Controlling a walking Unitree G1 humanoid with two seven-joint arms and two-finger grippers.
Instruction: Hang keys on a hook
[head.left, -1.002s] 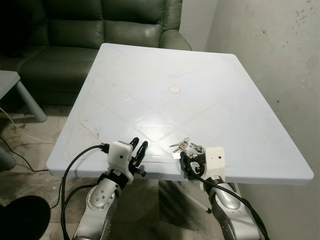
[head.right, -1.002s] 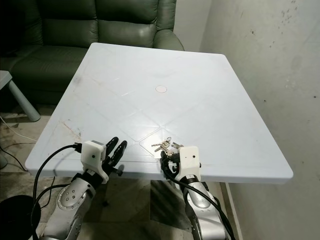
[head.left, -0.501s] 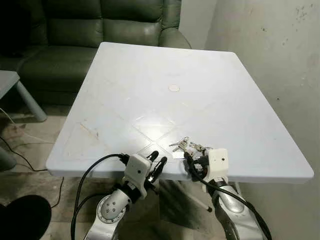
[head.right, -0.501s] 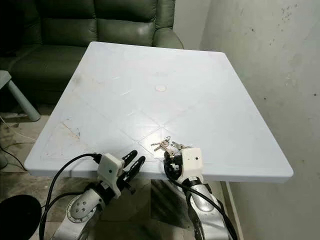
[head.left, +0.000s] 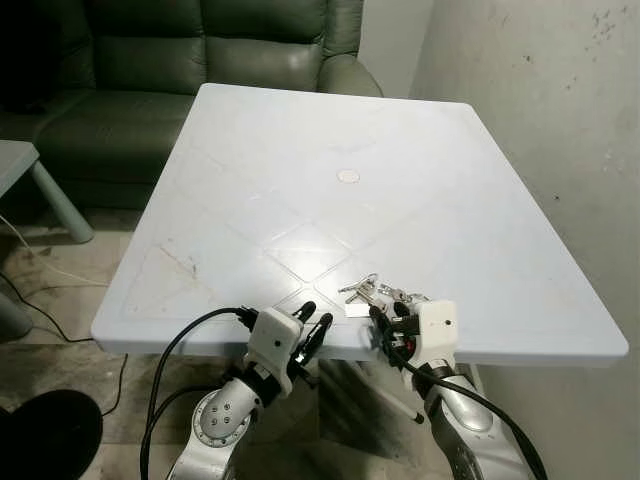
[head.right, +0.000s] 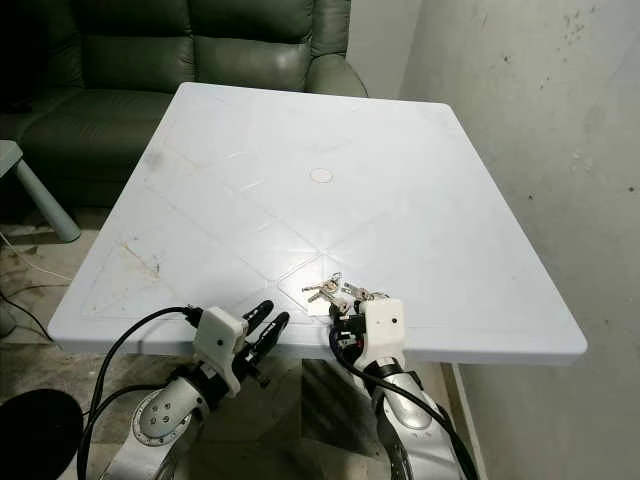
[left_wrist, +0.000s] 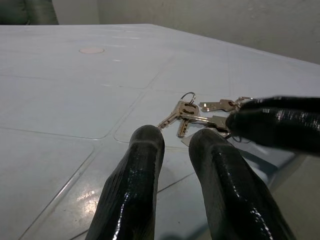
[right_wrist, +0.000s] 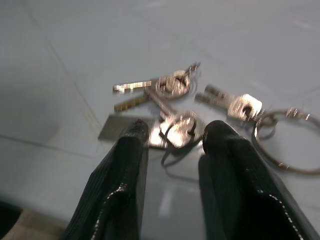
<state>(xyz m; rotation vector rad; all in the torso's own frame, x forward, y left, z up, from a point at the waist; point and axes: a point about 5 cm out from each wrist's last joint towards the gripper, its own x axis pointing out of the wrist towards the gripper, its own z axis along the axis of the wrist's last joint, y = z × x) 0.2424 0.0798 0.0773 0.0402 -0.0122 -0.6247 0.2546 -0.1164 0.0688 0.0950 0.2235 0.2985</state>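
Centrally, a large pale blue-white plastic table (head.left: 330, 190) with moulded diagonal lines stands against a grey plaster wall (head.left: 540, 110). A dark green leather sofa (head.left: 200, 60) sits beyond the table's far edge.

Both silver arms reach up at the table's near edge. The left gripper (head.left: 308, 331) sits at the near edge, its two long black fingers (left_wrist: 135, 185) set a narrow gap apart and holding nothing. It lies to the left of the keys and apart from them.

The right gripper (right_wrist: 172, 137) rests low over the table surface, its fingers parted around the near part of the key bunch; whether they touch the metal cannot be determined.

The bunch of silver metal keys (head.left: 372, 293) lies flat on the table near the near edge, right of centre, spread out with a wire ring (right_wrist: 282, 142) at one side.
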